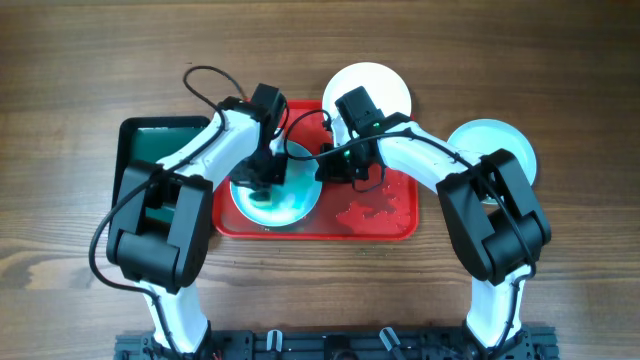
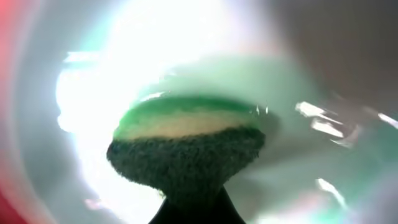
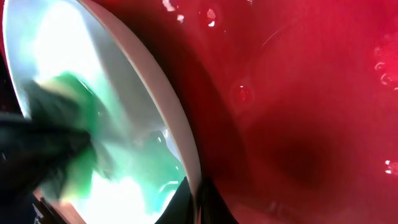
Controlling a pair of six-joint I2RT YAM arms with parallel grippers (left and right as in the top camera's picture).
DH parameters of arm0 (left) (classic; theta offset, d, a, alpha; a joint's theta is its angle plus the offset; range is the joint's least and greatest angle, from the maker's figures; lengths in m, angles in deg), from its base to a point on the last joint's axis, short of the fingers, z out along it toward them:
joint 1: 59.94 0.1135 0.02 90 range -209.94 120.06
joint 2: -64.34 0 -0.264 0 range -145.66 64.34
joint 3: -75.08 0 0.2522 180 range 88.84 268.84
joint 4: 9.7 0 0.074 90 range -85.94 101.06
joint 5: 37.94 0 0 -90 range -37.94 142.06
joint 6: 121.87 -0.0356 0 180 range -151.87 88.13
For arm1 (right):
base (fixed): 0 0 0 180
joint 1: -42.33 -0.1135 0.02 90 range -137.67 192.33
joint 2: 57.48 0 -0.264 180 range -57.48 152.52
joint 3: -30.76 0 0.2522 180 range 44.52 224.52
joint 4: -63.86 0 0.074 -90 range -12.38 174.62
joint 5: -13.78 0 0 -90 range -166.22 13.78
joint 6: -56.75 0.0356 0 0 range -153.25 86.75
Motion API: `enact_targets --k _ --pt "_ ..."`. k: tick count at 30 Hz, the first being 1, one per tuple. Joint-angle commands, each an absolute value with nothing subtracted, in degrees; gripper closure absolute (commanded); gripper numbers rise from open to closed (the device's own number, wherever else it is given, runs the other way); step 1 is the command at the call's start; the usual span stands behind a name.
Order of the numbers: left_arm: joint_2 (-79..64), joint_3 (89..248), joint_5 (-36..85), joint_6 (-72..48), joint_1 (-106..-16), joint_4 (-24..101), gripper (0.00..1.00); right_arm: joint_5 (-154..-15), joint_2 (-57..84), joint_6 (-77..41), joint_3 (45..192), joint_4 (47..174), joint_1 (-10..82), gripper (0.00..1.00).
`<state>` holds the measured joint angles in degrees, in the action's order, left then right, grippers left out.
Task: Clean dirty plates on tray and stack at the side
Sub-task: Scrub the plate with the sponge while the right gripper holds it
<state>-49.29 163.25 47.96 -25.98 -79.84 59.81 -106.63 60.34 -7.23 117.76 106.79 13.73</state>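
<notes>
A white plate with a teal-green smear lies on the left half of the red tray. My left gripper is shut on a dark green sponge and presses it onto that plate. My right gripper is shut on the plate's right rim; the green smear and the sponge show in the right wrist view. Two more white plates lie in view: one over the tray's back edge, one to the right.
A dark green tray lies left of the red tray, partly under my left arm. Water drops and wet patches sit on the red tray's right half. The wooden table surrounds all.
</notes>
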Motion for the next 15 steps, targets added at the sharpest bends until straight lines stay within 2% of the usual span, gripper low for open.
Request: enact_targets --k 1,7,15 --pt "-51.71 161.92 28.07 -37.59 -81.48 59.37 0.96 -106.72 61.74 -7.8 117.89 106.63 14.08 0.96" --pt "-51.71 161.92 37.86 -35.45 -82.44 57.03 0.96 -106.72 61.74 -7.82 117.89 106.63 14.08 0.96" --pt "-51.71 161.92 75.52 -17.15 -82.4 49.91 0.96 -106.72 61.74 -7.82 117.89 106.63 14.08 0.96"
